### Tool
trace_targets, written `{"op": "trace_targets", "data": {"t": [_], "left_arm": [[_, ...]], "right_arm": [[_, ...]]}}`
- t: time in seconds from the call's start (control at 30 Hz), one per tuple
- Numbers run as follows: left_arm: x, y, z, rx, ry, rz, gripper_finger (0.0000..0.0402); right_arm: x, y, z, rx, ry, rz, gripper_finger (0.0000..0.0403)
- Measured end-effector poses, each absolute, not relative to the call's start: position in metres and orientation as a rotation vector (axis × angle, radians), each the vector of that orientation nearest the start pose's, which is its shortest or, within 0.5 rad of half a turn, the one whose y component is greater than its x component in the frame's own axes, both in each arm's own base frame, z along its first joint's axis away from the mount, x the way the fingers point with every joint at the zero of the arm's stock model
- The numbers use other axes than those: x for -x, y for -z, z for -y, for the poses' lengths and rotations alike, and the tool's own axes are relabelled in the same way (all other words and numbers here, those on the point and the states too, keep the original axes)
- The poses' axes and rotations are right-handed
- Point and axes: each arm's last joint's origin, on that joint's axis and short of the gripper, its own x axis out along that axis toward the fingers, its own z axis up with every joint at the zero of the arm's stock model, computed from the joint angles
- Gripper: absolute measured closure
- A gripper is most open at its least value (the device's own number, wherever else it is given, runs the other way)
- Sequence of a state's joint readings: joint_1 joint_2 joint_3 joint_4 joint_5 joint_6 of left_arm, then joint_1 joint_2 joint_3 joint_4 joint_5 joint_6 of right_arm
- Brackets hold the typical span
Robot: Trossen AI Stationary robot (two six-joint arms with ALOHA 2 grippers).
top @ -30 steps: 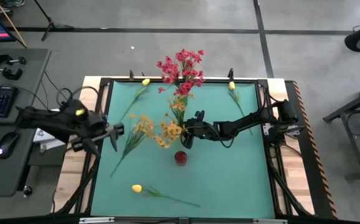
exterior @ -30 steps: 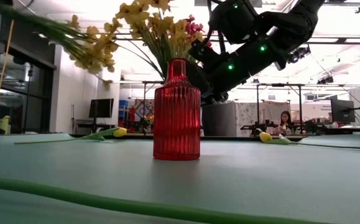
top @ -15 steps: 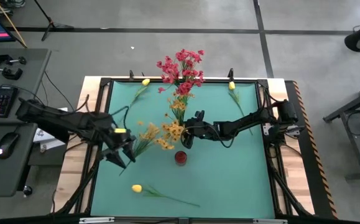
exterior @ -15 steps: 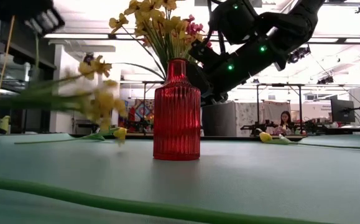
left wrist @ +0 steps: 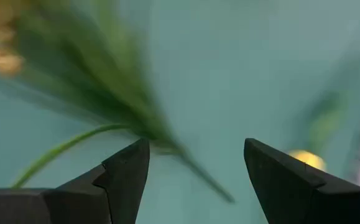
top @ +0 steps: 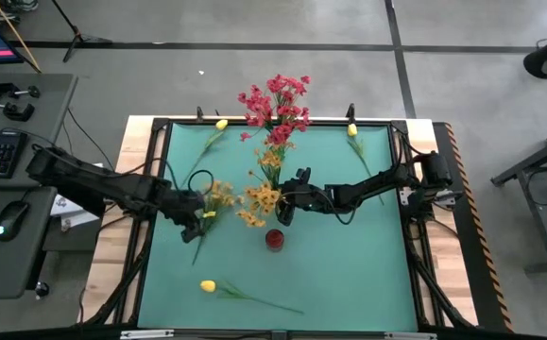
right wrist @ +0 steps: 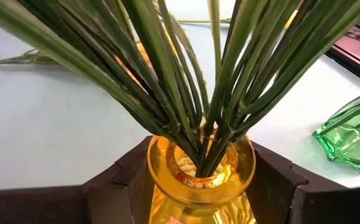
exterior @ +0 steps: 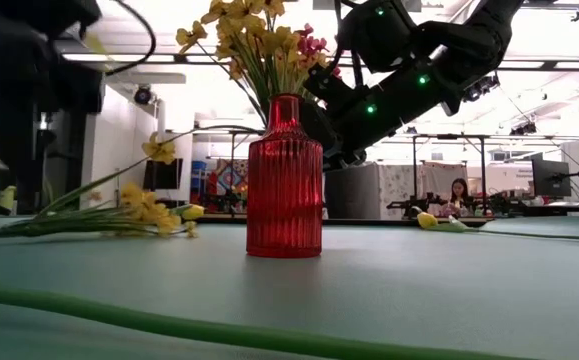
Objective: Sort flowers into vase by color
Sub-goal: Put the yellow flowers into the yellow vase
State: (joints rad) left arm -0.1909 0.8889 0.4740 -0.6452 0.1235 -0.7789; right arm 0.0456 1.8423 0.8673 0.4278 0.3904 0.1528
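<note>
**A:** Where is the bunch to fetch?

**B:** The orange-yellow bunch [top: 218,195] lies flat on the green mat [top: 349,264], left of centre in the high view. Its stems trail toward the lower left. The left gripper [top: 197,215] hangs over those stems, fingers wide apart, holding nothing.

**A:** And the other arm?

**B:** At centre, the right gripper [top: 285,210] is clamped on the amber vase [right wrist: 199,171], which holds matching blossoms.

**A:** Any advice?

**B:** Come down square across the gathered stems, close on all of them, then lift high, clear of the red vase [top: 274,240]
</note>
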Motion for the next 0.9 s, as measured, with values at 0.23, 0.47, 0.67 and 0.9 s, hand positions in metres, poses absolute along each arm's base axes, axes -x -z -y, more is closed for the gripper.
{"op": "trace_targets", "data": {"t": [0.23,0.47,0.67,0.9], "left_arm": [[-0.157,-0.169,0.030,0.678,-0.342,-1.090,0.0151],[-0.167,-0.152,0.030,0.668,-0.459,-1.153,0.0151],[-0.177,-0.136,0.031,0.634,-0.532,-1.179,0.0151],[-0.187,-0.127,0.031,0.575,-0.560,-1.131,0.0151]], "right_arm": [[-0.359,-0.140,-0.005,-0.030,0.376,-0.508,0.0212],[-0.359,-0.140,-0.005,-0.028,0.375,-0.508,0.0211],[-0.359,-0.140,-0.005,-0.026,0.374,-0.508,0.0211],[-0.359,-0.140,-0.005,-0.026,0.374,-0.507,0.0211]]}}
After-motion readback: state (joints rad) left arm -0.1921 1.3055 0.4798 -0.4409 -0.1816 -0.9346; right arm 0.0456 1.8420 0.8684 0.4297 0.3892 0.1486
